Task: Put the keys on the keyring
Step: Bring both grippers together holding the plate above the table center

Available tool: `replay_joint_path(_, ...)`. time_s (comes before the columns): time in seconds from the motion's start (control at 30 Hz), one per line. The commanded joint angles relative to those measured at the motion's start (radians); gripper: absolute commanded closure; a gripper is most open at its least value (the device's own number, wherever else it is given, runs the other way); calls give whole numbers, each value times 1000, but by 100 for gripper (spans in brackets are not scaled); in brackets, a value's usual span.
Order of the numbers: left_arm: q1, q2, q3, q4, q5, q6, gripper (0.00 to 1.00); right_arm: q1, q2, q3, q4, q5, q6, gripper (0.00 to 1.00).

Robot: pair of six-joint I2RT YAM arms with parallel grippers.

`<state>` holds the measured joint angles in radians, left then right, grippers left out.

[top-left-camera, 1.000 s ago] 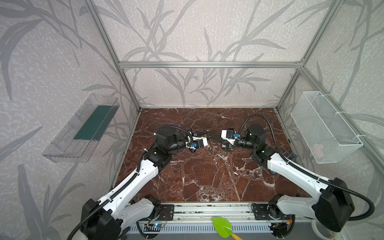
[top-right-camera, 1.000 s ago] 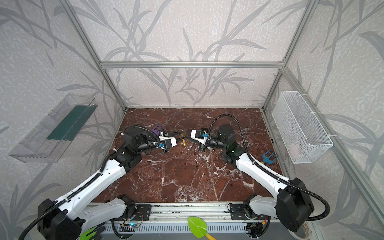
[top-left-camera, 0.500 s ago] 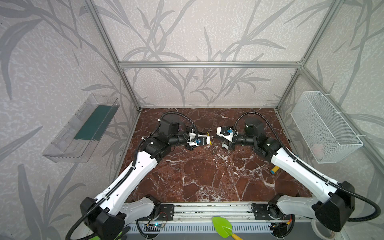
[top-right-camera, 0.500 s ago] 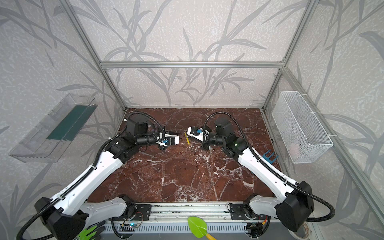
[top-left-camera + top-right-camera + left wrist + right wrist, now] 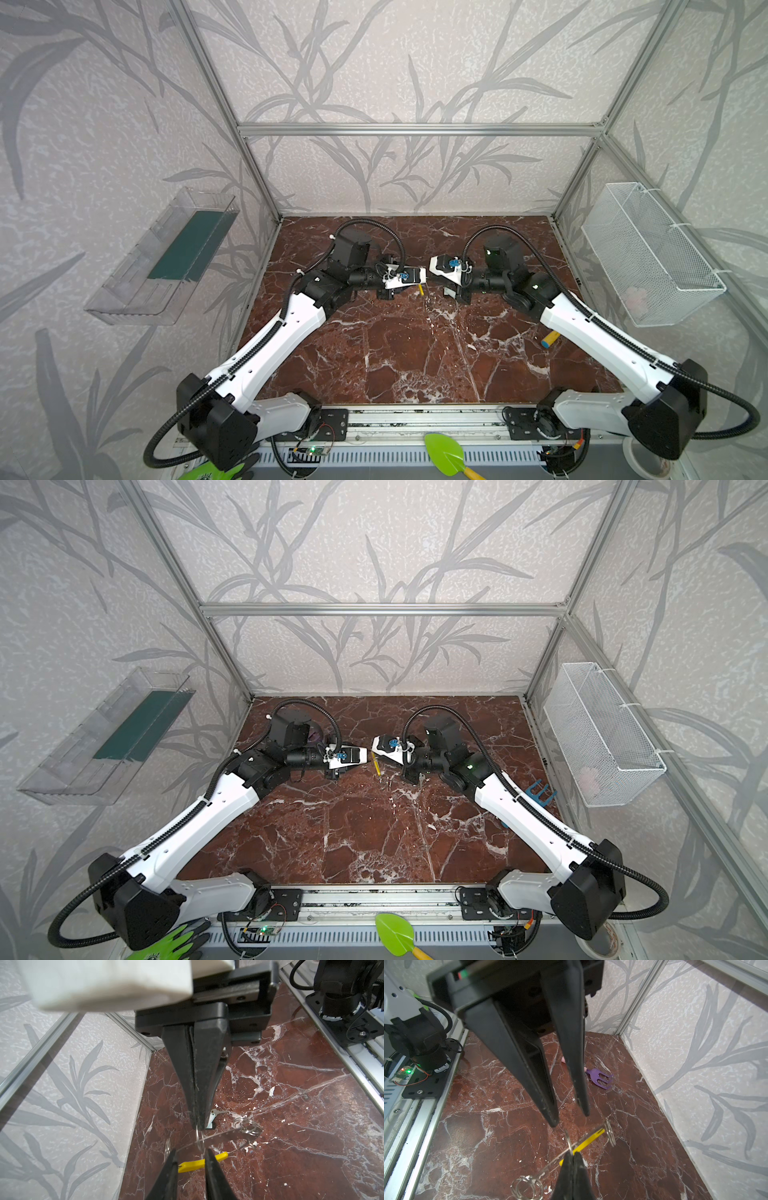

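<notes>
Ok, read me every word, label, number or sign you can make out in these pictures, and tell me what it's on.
No text can be read in any view.
Small lit circuit board beside the metal rail: any print is too small to read.
Pale oblong plastic tag on the small silvery keys: mostly hidden, no print shows.
Yellow sleeve on the thin grey wire keyring: plain, no marking.

one keyring (image 5: 191,1165); one purple fork (image 5: 600,1078); one blue fork (image 5: 536,793)
</notes>
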<state>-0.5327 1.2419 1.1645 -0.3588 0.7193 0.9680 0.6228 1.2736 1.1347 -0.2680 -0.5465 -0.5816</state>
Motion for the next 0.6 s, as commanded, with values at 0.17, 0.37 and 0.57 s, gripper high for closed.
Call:
replay_joint_path(0.17,-18,27,31,34,22,-47,74,10,8,38,-9,2,-1,100)
replay_joint_path(0.37,-25,54,39,49,24,-54,81,9,6,41,-13,8,-3,100)
replay_joint_path(0.57,-29,78,50,52,33,-40,99,10,4,31,-7,6,0,100)
